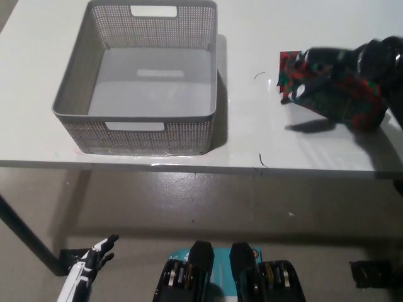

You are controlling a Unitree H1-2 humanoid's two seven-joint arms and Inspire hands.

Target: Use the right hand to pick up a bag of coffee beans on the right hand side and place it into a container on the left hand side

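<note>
The coffee bean bag (345, 102), red and green, lies on the right side of the white table (252, 141). My black right hand (330, 63) reaches in from the right edge and hovers over the bag's left half, blurred by motion. Its fingers are spread above the bag, not closed on it, and they hide the bag's top. The grey mesh basket (135, 118) stands empty on the table's left side, well apart from the bag. My white left hand (91, 261) hangs low at the bottom left, below the table edge, fingers apart.
The table's front edge runs across the middle of the picture, with grey floor below it. A dark table leg (22, 239) slants at the lower left. A bare strip of table separates the basket from the bag.
</note>
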